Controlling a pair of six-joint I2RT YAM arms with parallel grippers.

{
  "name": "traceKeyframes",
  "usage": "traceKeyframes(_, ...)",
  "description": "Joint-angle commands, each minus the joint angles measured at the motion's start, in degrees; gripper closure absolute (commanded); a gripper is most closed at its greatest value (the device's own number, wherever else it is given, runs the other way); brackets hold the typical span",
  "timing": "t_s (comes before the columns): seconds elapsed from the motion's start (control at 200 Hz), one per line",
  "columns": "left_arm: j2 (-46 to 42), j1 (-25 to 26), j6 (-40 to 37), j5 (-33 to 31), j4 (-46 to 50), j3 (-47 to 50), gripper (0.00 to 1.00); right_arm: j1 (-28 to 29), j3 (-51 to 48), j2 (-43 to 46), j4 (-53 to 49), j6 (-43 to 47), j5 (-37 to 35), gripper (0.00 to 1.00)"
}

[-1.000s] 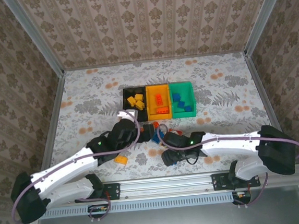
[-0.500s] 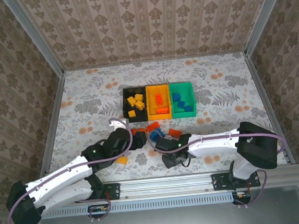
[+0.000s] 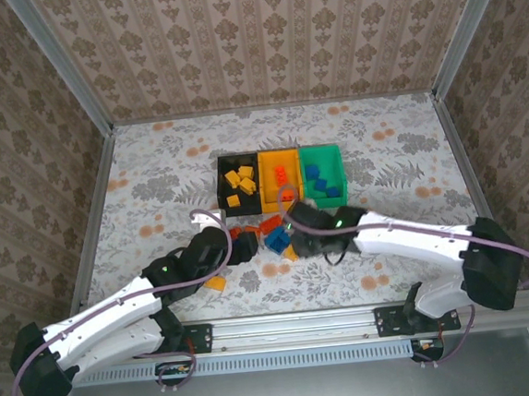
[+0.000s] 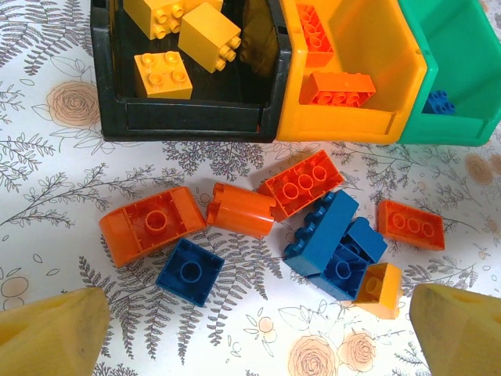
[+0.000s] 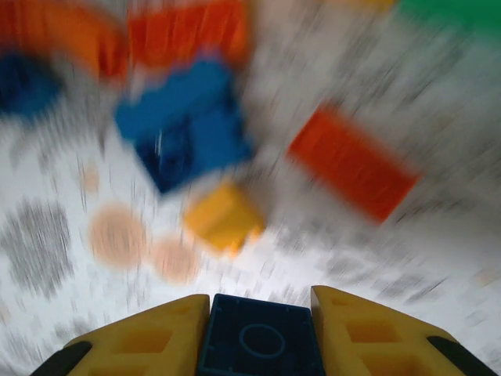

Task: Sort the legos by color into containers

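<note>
One blue lego [image 5: 260,345] sits clamped between the right gripper's [image 5: 260,325] yellow fingers [image 5: 149,341], filling the narrow gap between them. Ahead of that gripper, through heavy blur, we make out a yellow brick [image 5: 225,215] closest. A blue clump [image 5: 184,129] lies beyond it to the left, and a red-orange brick [image 5: 352,164] is off to the right.

The left gripper [image 4: 252,333] stands wide, with nothing between its fingertips [image 4: 51,333]. Just ahead of it lie the loose legos. We see a blue square [image 4: 189,271] nearest on the left and a curved orange piece [image 4: 151,225] beyond that. A rounded orange piece [image 4: 240,210] touches a red-orange studded brick [image 4: 304,184]. Right of centre is a stack of blue bricks [image 4: 321,233], with a small yellow one [image 4: 379,288] against its near side.

Farther ahead stand the containers, joined in a row. The black bin [image 4: 188,117] holds yellow bricks, the orange-yellow bin [image 4: 337,125] holds red-orange ones, and the green bin [image 4: 446,129] shows one blue.

From above, we see one more yellow lego [image 3: 215,283] behind the left gripper, beside its wrist, on the floral table [image 3: 151,171].
</note>
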State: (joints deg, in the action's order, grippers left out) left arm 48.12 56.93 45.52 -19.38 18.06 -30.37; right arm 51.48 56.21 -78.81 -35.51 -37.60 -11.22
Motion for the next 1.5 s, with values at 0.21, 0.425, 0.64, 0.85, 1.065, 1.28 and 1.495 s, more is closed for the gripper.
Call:
traceKeyframes(0.21, -1.9, -0.1, 2.3, -0.5, 3.8, 1.2, 0.0, -19.8, 13.6, -10.4, 4.6, 3.9, -6.1, 0.68)
traceKeyframes(0.425, -2.7, -0.1, 2.7, 0.8, 5.4, 1.6, 0.0, -24.5, 23.4, -23.6, 3.5, 3.9, -7.3, 0.66)
traceKeyframes(0.64, -2.9, -0.2, 3.1, 1.2, 6.1, 1.8, 0.0, -25.1, 27.4, -27.8, 2.9, 3.2, -6.4, 0.51)
traceKeyframes(0.85, -3.4, -0.3, 2.6, 1.4, 6.3, 1.3, 0.0, -24.9, 26.2, -23.1, 3.3, 2.6, -4.4, 0.33)
traceKeyframes(1.065, -4.5, -0.4, 2.3, 1.2, 7.0, 0.9, 0.0, -19.4, 15.0, -9.5, 7.3, 3.7, -1.6, 0.24)
traceKeyframes(1.28, -7.3, -1.6, 3.3, 1.9, 7.1, 2.3, 0.0, -9.0, -0.5, 1.0, 12.6, 9.1, 5.5, 0.21)
traceKeyframes(1.495, -8.0, -2.6, 3.9, 2.8, 7.6, 3.0, 0.0, -3.0, -7.4, -2.5, 17.4, 12.8, 7.4, 0.2)
